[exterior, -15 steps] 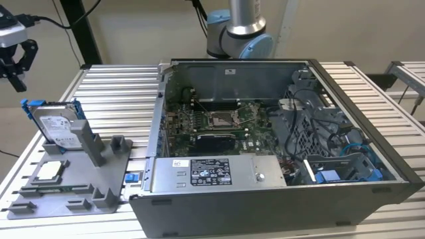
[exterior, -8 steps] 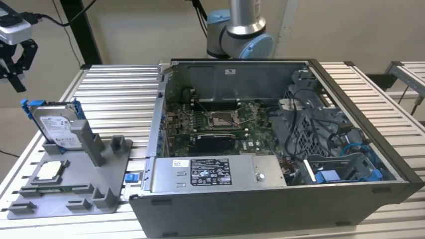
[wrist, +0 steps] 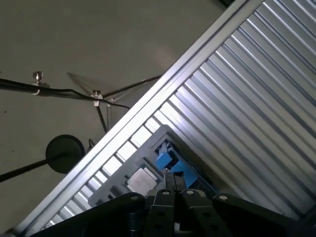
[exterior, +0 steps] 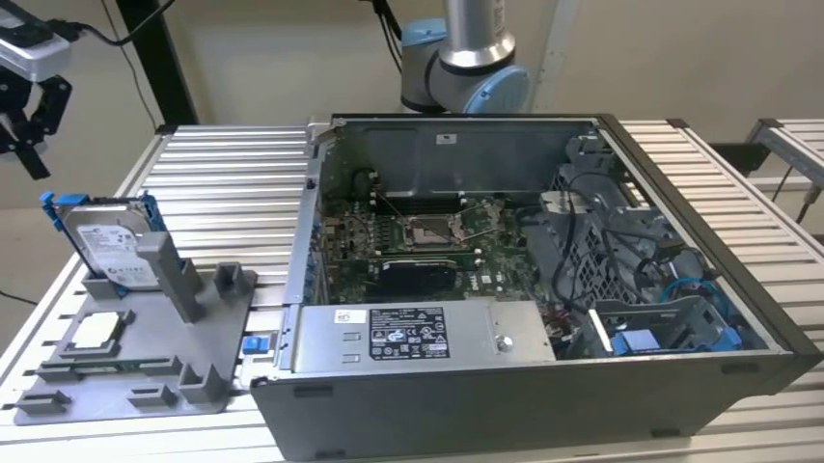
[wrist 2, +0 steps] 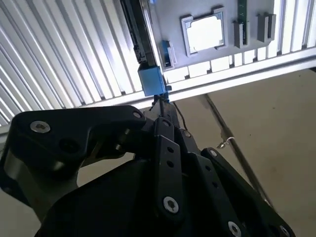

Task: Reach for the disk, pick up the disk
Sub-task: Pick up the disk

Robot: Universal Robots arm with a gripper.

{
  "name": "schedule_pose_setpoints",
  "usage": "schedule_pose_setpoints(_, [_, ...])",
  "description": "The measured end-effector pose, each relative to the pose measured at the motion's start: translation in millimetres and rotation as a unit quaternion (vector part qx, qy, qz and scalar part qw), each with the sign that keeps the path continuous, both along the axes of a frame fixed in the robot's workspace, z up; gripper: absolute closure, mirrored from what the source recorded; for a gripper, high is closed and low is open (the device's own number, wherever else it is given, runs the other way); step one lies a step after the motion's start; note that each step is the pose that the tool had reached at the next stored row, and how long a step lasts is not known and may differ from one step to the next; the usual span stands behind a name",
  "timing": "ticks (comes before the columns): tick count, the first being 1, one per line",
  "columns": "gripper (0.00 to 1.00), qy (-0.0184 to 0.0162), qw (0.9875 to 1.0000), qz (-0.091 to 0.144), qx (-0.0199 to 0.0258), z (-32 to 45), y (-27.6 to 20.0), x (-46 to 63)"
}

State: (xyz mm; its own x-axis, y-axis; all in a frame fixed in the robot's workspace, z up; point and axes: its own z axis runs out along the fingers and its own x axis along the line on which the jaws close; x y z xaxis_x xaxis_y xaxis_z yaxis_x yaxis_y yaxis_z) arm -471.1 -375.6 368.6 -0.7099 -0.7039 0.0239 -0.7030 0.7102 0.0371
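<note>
Gripper (exterior: pixel 29 135) upper left in the exterior view, above the disk (exterior: pixel 114 241), not touching it
Jaws pressed together; disk upright in the grey holder (exterior: pixel 193 318) on the counter (exterior: pixel 232 164)

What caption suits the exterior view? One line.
Gripper hangs clear of the upright disk in its grey holder, beside an open computer case.

one disk (exterior: pixel 111 247), one square chip (exterior: pixel 96 332), one grey holder (exterior: pixel 222 333), one open computer case (exterior: pixel 515 405)

Bright even light, soft shadows, mild glare
</note>
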Motion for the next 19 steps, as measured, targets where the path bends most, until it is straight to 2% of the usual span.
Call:
schedule_pose_setpoints(4, [1.00,0.0000,0.9995,0.032,0.0000,0.0,0.0,-0.1])
schedule_pose_setpoints(9, [1.00,0.0000,0.9975,0.071,-0.0001,0.0,0.0,-0.1])
schedule_pose_setpoints(14, [1.00,0.0000,0.9942,0.108,-0.0001,0.0,0.0,-0.1])
schedule_pose_setpoints(19, [1.00,0.0000,0.9896,0.144,-0.0001,0.0,0.0,-0.1])
